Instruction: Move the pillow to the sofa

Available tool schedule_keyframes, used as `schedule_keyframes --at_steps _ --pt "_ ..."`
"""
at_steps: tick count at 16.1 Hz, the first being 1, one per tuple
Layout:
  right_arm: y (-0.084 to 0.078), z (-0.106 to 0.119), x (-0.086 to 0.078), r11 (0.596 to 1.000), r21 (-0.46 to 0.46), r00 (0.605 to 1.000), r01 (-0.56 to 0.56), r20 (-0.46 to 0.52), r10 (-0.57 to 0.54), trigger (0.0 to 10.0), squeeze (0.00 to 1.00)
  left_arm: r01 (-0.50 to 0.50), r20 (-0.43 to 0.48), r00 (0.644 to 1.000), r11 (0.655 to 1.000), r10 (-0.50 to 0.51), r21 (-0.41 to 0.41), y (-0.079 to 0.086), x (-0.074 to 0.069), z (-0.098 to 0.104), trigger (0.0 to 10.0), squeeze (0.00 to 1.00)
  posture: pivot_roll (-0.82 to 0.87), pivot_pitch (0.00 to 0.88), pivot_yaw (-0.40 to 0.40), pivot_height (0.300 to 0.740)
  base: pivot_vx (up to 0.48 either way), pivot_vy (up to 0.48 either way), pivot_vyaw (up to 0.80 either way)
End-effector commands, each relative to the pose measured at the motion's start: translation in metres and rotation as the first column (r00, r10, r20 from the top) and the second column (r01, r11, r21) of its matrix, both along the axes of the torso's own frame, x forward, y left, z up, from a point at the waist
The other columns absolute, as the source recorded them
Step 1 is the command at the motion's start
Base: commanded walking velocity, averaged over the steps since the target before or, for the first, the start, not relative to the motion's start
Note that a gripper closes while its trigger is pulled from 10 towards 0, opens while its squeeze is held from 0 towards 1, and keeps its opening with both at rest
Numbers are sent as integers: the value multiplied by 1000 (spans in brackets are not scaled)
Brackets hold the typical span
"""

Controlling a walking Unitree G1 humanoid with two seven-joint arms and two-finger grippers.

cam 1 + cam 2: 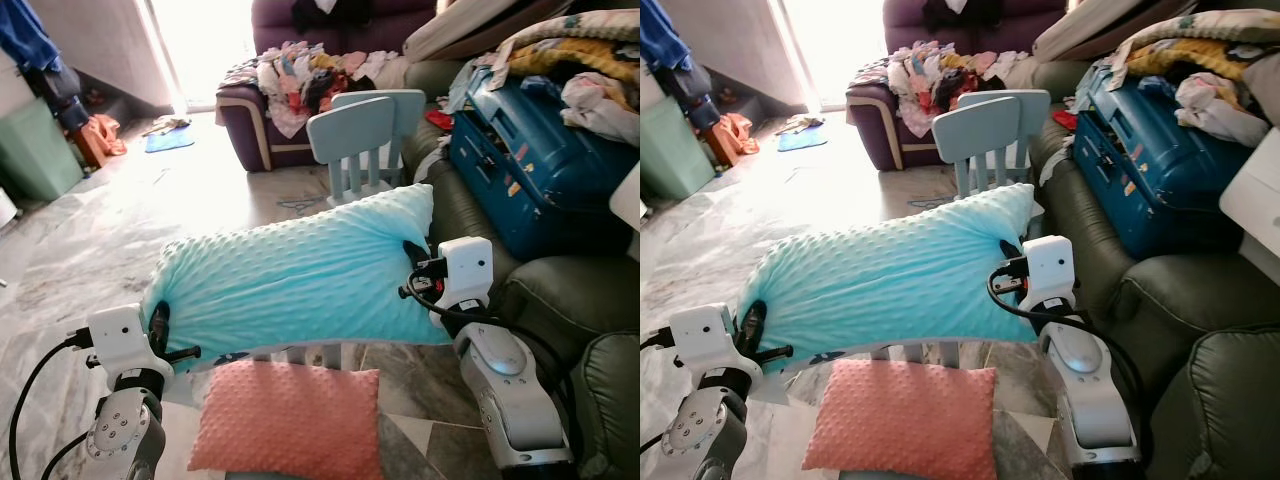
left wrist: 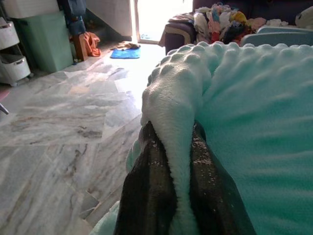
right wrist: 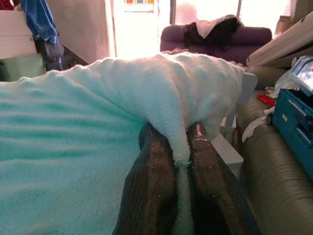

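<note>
From the left eye, the teal pillow (image 1: 295,275) hangs in the air between the two grippers. The left gripper (image 1: 160,325) pinches its near-left end and the right gripper (image 1: 415,262) pinches its right edge. Below the pillow, between the arms, lies a pink cushion (image 1: 290,418). Just right of the right gripper is the green sofa (image 1: 560,300), with a blue suitcase (image 1: 545,165) on its seat. Beyond the pillow stands a pale blue chair (image 1: 360,140).

The right eye shows the same hold, with a purple couch (image 1: 890,115) heaped with clothes far ahead.

In the left wrist view, both black fingers (image 2: 149,196) are closed on a fold of pillow; marble floor (image 2: 58,127) lies beside them.

In the right wrist view, the fingers (image 3: 151,186) clamp a pillow edge, the sofa close alongside.
</note>
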State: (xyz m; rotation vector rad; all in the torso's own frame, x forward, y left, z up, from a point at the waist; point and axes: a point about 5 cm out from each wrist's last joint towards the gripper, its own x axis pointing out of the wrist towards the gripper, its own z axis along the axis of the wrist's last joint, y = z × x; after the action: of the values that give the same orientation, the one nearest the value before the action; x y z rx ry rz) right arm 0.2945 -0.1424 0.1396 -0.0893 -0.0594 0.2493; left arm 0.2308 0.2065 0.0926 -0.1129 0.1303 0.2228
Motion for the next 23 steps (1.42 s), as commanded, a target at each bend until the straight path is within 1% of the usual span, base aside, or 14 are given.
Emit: schedule_keyframes --at_steps 1,3,4,5,6,7,8,9,10,11,18,20,23 --pt "-5 10 5 999 0 999 42 28 -42 10000 0 -58 12 998 998 58 30 11 -3 5 10000 0 -170 0 99 740 0 0 0" --pt "-4 12 10 997 2 997 76 14 -76 10000 0 -74 38 997 997 73 15 11 0 10 10000 0 -169 0 90 740 0 0 0" --pt "-4 15 12 998 -23 997 65 38 -64 10000 0 -82 55 995 997 81 9 12 1 13 10000 0 -167 0 85 740 0 0 0" --pt "-3 17 13 998 -20 997 65 45 -64 10000 0 -86 69 994 996 87 -17 11 2 15 10000 0 -167 0 81 740 0 0 0" --pt "-2 16 14 999 20 998 50 29 -50 10000 0 -100 75 992 995 100 -3 12 3 16 10000 0 -165 0 77 740 0 0 0" --pt "-1 18 15 998 22 997 56 43 -56 10000 0 -114 80 991 993 112 18 13 3 17 10000 0 -165 0 75 740 0 0 0" --pt "-1 20 15 998 5 996 66 61 -67 10000 0 -121 78 990 992 118 34 13 2 18 10000 0 -165 0 73 740 0 0 0" --pt "-1 20 15 998 0 997 61 54 -61 10000 0 -121 72 990 992 118 42 13 2 17 10000 0 -165 0 73 740 0 0 0" --pt "0 18 13 999 23 999 45 25 -46 10000 0 -119 67 991 992 116 40 12 1 17 10000 0 -166 0 74 740 0 0 0" --pt "0 17 10 999 21 1000 26 7 -27 10000 0 -113 63 992 993 110 37 11 0 16 10000 0 -166 0 76 740 0 0 0" --pt "-2 14 10 999 28 999 34 -6 -34 10000 0 -109 57 993 993 106 36 11 1 16 10000 0 -169 0 81 740 -263 0 0" --pt "-4 13 9 999 8 999 46 1 -46 10000 0 -106 51 993 994 104 34 10 1 15 10000 0 -175 0 77 740 -322 0 0" --pt "-6 13 9 999 7 999 51 -8 -50 10000 0 -105 42 994 994 104 28 8 0 12 10000 0 -177 0 75 740 -342 0 0"
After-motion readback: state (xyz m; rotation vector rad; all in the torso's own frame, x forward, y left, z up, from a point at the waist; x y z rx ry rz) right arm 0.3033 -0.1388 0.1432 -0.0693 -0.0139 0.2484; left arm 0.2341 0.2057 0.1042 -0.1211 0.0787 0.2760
